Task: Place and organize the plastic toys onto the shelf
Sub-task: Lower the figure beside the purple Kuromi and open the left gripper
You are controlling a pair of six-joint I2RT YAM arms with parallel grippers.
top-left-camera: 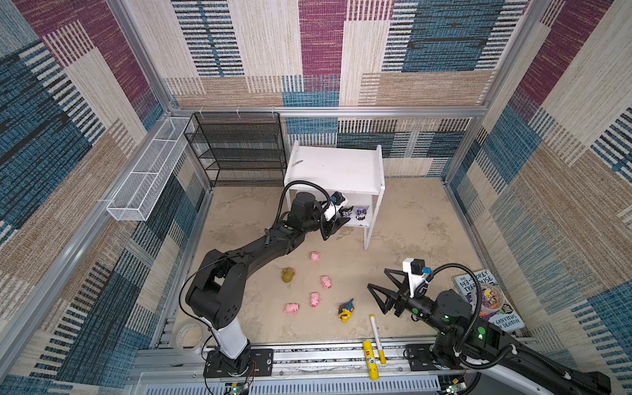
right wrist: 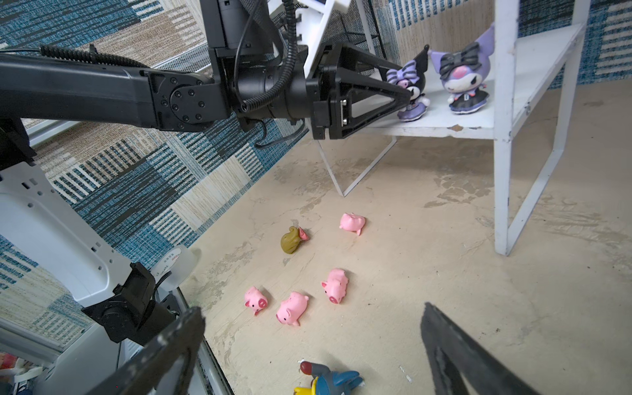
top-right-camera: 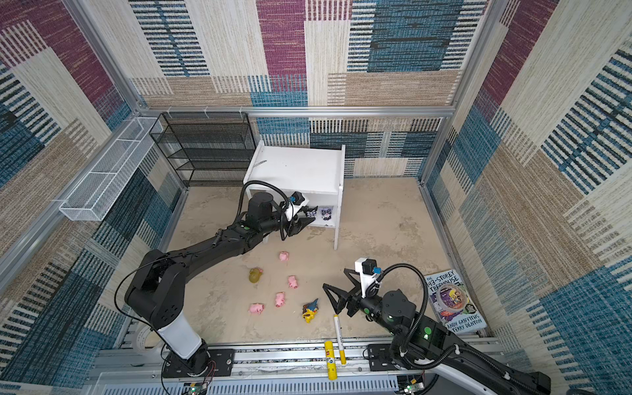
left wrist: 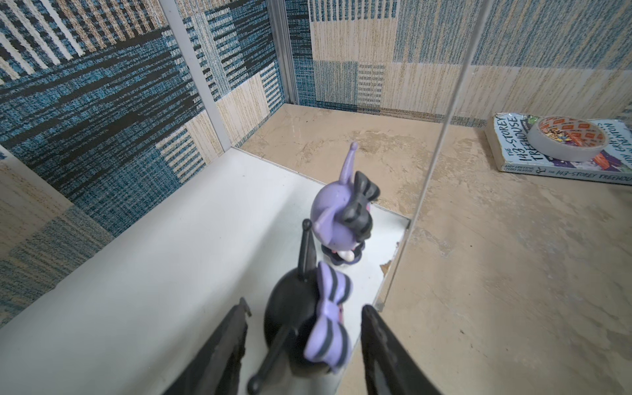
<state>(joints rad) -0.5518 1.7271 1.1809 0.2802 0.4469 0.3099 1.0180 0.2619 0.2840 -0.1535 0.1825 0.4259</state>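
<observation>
Six toys loose on floor (top-left-camera: 410, 222): yellow blue-hooded figure (top-left-camera: 346, 310) nearest, four pigs (top-left-camera: 314, 299), blond doll (top-left-camera: 288, 275) beyond. Near right, right gripper (top-left-camera: 377, 277) spread wide, empty. Far: left gripper (left wrist: 306, 307) released, jaws astride black big-eared figure (left wrist: 290, 318) standing on shelf (top-left-camera: 335, 167) lower board, purple figure (left wrist: 338, 219) beside.

We see a left arm (top-left-camera: 253, 248) and right arm (top-left-camera: 455, 318): black shells, white base links, green dots, corrugated cables.
</observation>
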